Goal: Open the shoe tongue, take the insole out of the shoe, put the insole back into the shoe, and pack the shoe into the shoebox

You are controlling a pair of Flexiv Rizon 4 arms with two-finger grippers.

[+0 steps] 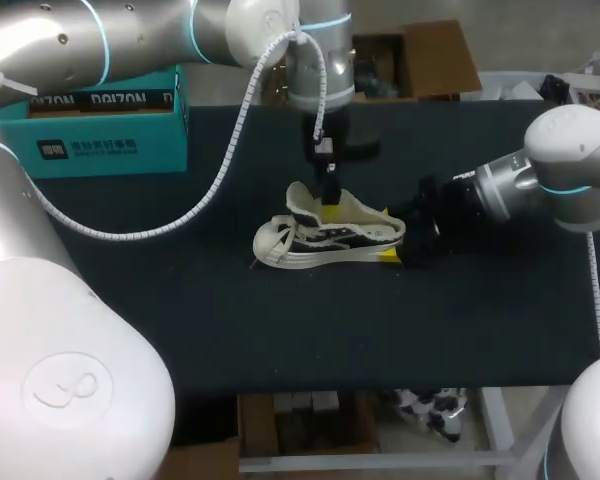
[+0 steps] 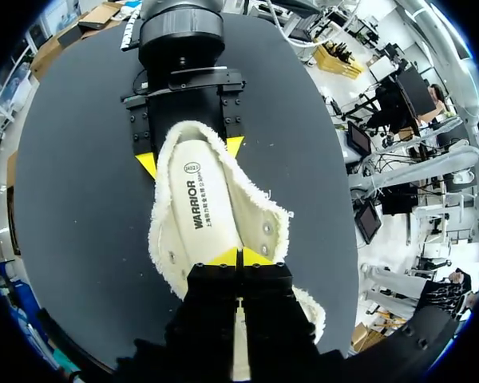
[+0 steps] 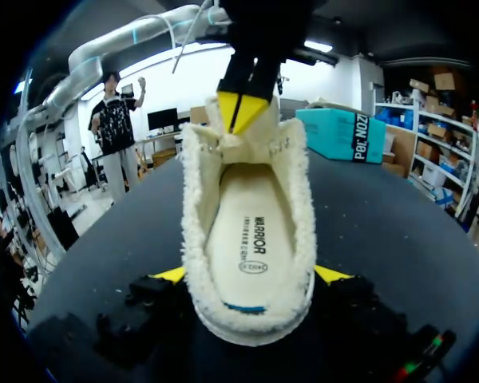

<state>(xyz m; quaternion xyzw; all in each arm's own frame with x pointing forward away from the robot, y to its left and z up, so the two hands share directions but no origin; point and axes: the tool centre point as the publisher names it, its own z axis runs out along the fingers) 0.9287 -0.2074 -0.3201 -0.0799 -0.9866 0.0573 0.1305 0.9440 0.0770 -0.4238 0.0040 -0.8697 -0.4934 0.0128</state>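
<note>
The shoe lies mid-table; my left claw is shut and empty against its tongue; my right claw clasps the heel from both sides. I should lift the tongue slowly toward the toe; the right claw must hold firm.

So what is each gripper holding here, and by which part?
Only the right gripper holds the shoe. The left gripper is shut and empty, in its opening by the tongue. The right gripper clamps the heel, one finger on each side.

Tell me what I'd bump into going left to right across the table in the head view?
Teal cardboard shoebox, cream fleece-lined shoe, black right gripper at the shoe's heel.
</note>
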